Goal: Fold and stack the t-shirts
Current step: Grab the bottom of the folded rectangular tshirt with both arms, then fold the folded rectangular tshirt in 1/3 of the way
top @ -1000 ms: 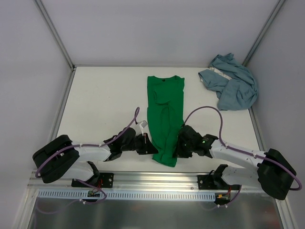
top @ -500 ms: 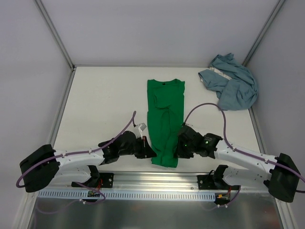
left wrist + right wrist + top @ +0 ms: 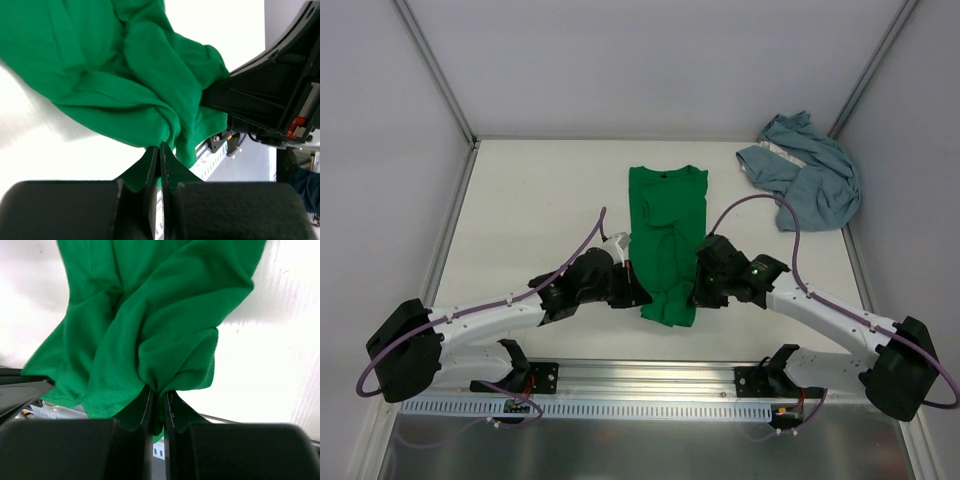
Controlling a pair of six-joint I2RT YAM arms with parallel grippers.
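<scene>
The green t-shirt (image 3: 666,235) lies lengthwise in the middle of the table, folded into a narrow strip with its collar at the far end. Its near hem is lifted off the table between the two grippers. My left gripper (image 3: 638,296) is shut on the hem's left corner, with bunched green cloth (image 3: 150,95) above the pinched jaws (image 3: 159,150). My right gripper (image 3: 696,292) is shut on the right corner, green cloth (image 3: 165,315) gathered between its jaws (image 3: 158,395). The blue-grey t-shirt (image 3: 805,172) lies crumpled at the far right corner.
White walls with metal posts (image 3: 435,65) close the table on three sides. A metal rail (image 3: 640,385) with the arm bases runs along the near edge. Purple cables (image 3: 760,205) loop above both arms.
Both grippers have carried the green shirt's near hem away from the table's front edge toward the collar, lifting it. The blue-grey shirt has not moved.
</scene>
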